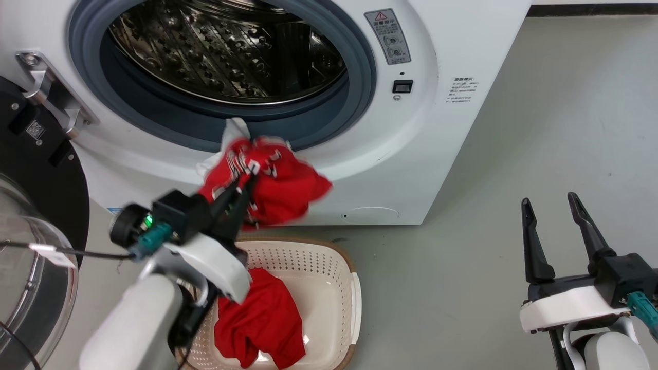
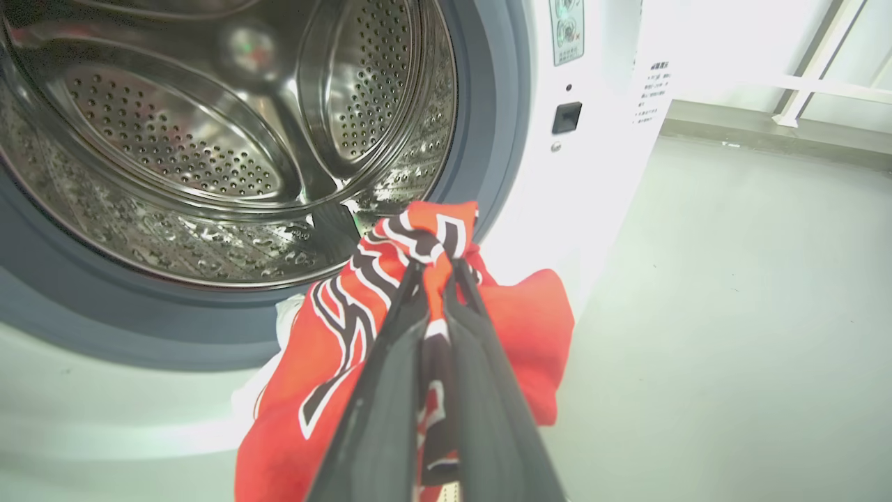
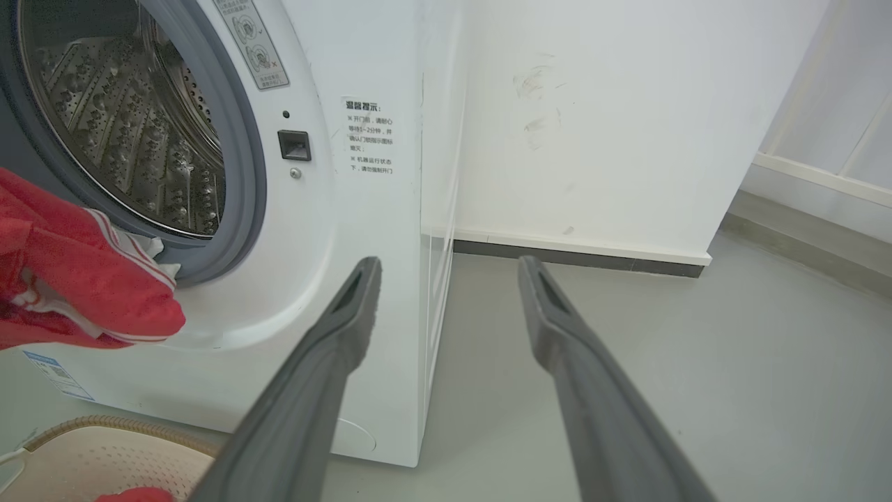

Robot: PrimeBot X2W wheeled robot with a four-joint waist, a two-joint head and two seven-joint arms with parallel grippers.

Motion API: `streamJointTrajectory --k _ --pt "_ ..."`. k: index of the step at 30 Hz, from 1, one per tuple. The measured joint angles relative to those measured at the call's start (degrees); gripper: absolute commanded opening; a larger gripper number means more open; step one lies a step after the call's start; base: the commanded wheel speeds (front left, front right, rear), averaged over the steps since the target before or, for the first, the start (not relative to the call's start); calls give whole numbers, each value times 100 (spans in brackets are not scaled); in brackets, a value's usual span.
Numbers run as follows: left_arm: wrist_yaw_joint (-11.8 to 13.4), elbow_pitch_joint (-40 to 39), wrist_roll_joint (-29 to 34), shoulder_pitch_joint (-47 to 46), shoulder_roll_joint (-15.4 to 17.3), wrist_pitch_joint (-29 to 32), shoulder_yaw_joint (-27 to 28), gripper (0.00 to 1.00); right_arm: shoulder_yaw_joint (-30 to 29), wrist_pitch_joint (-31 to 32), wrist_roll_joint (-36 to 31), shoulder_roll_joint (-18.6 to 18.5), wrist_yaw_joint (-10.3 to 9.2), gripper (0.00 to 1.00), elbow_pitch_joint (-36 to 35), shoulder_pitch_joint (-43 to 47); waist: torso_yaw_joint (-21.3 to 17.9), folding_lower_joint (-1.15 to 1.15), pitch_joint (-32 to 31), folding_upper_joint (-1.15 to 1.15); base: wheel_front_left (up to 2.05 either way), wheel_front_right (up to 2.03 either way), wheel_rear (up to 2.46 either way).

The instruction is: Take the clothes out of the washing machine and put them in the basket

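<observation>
Clamping the jersey (image 1: 282,190), the left claw (image 1: 247,181) hangs above the basket (image 1: 354,293), seemingly to drop it there; the right claw (image 1: 548,198) idles, fingers apart.

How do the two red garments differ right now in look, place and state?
The jersey shows white-black trim; the plain red garment shows none. The jersey hangs before the washing machine's opening, above the basket; the plain red garment lies crumpled inside the basket. The left gripper is shut on the jersey; nothing grips the plain red garment. Both are red, soft cloth.
</observation>
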Motion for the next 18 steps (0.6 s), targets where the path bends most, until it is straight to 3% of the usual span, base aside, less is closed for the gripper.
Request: streamJointTrajectory --k 5,12,18 --pt "-43 -109 -78 391 -25 357 -325 0 67 1 -2 0 0 100 -15 -13 12 0 125 0 0 0 0" --pt "-280 506 -292 523 -297 695 -909 0 78 0 -11 0 0 100 -65 -142 -112 1 511 0 0 0 0" --pt "-328 1306 -235 244 -466 445 -1051 0 41 1 8 0 0 100 -132 -277 -286 1 947 0 0 0 0"
